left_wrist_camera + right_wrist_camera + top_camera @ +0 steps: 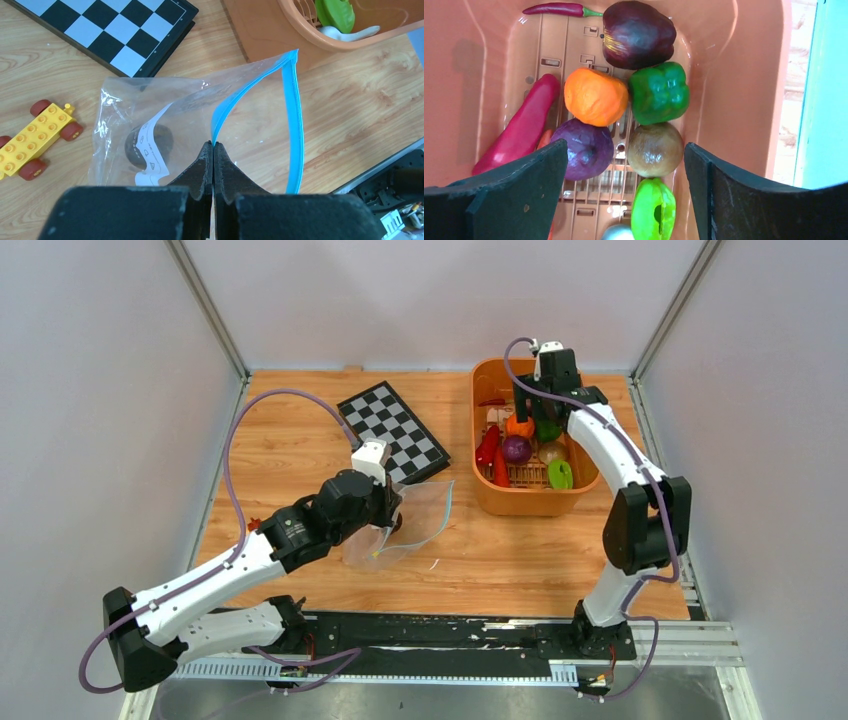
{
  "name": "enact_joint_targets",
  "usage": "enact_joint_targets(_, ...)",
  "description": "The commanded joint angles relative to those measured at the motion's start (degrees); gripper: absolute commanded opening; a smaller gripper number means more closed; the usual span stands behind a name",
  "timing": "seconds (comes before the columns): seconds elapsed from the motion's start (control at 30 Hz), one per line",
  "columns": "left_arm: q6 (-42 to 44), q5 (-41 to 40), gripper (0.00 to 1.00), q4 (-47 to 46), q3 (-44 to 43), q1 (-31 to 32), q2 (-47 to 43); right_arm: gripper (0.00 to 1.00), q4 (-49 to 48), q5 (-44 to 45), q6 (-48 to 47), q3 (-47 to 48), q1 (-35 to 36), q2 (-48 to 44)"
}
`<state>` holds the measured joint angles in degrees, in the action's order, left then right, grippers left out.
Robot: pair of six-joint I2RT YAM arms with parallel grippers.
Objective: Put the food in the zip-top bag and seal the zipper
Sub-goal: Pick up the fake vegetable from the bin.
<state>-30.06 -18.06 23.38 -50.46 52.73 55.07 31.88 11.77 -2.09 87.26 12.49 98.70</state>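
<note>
- Zip-top bag [125, 100]: clear, crinkly, mouth gaping; body lies on the table [350, 115] just beyond the L end effector [213, 148].
- White label [150, 160] w/ small printed symbols on one face of the bag. One dark food piece [165, 140] already inside, partly behind the label.
- Zipper [294, 125]: light-blue strip, its two tracks parted. One track starts at the L fingertips, the other bows out to the side; they meet at the far corner.
- L end effector: jaws together, pinched on the near zipper track at the bag mouth.
- R end effector [623, 155]: fingers wide apart, gripping nothing, hanging inside the orange basket [734, 75] above the food.
- Below it, all glossy: purple onion [586, 150] by one finger, brown round piece [655, 150] by the other.
- Just beyond them sit an orange fruit [595, 97] & green pepper [659, 92], touching. Dark purple pepper [639, 35] is farther out, thin red chili [556, 9] at the far wall.
- Long red-pink piece [521, 130] lies off to one side; light-green piece [654, 210] on the near side.
- Left wrist view best shows the label, the bagged piece & a yellow toy car [35, 140] w/ red wheels beside the bag.
- Right wrist view alone separates each food item.
- Top view alone shows both arms: chessboard [392, 430] beyond the L end effector, basket well apart from it.
</note>
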Motion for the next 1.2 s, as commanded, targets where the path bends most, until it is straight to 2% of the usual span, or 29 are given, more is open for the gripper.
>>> enact_joint_targets(0.0,1.1,-0.4,0.0,-0.7,0.2,-0.3,-1.3,0.86,2.0,0.6,-5.9,6.1,-1.5,4.5)
enact_joint_targets(0.23,1.4,-1.1,0.0,-0.3,0.4,-0.3,-1.9,0.84,0.1,0.1,-8.7,9.7,-3.7,11.0)
enact_joint_targets(0.33,1.5,-1.2,0.0,-0.1,0.4,-0.3,-1.9,0.79,0.4,-0.5,-8.6,11.7,-4.6,13.5)
enact_joint_targets(0.63,1.2,-1.7,0.0,0.1,0.7,-0.3,-2.2,0.75,2.2,-5.1,-7.6,16.4,-6.8,19.3)
enact_joint_targets(0.8,1.1,-1.4,0.0,0.1,0.7,-0.3,-2.1,0.69,1.5,-5.1,-7.3,15.6,-7.1,20.2)
enact_joint_targets(1.0,0.8,-0.8,0.0,-0.2,0.9,-0.3,-1.8,0.7,1.3,-5.4,-7.5,14.8,-7.5,20.5)
enact_joint_targets(1.1,0.6,-0.4,0.0,-0.2,0.9,-0.3,-1.8,0.63,1.4,-6.8,-7.1,15.0,-7.9,20.9)
enact_joint_targets(1.17,0.8,-0.1,0.0,-0.1,0.7,-0.3,-1.9,0.62,3.1,-8.3,-6.6,16.5,-8.1,21.5)
